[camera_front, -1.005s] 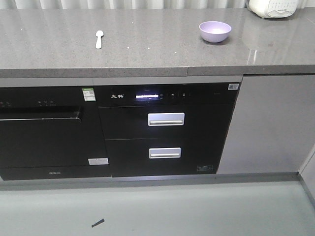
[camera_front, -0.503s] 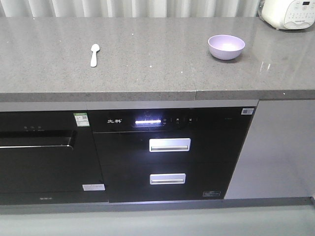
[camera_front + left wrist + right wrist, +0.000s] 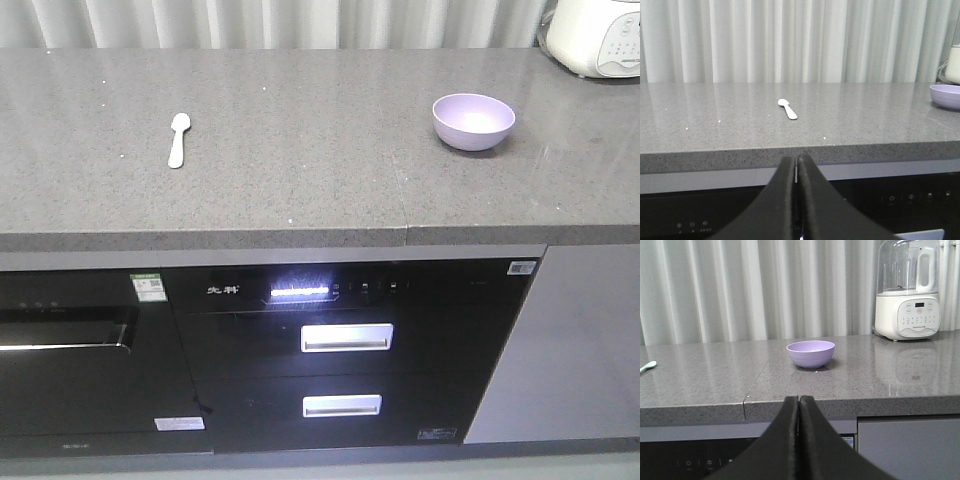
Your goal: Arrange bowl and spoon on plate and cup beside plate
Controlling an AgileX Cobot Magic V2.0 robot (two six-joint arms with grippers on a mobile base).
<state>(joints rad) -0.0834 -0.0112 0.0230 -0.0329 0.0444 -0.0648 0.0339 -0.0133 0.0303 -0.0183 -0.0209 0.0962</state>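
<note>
Left pincer (image 3: 796, 161) closed, wrist view only.

Left gripper (image 3: 796, 160) and right gripper (image 3: 799, 400), fingers (image 3: 782, 200) pressed together.

Grey stone counter (image 3: 300, 150) — white curtains (image 3: 765, 40) behind, blk appliances (image 3: 250, 360) below.

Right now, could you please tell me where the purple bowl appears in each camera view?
Front view: the bowl sits at the upper right, on the countertop.
Left wrist view: the bowl is cut off by the right edge, so only part of it shows.
Right wrist view: the bowl is near the centre.
Shared landmark: the spoon, lying to the left of the bowl in all three views.
</note>
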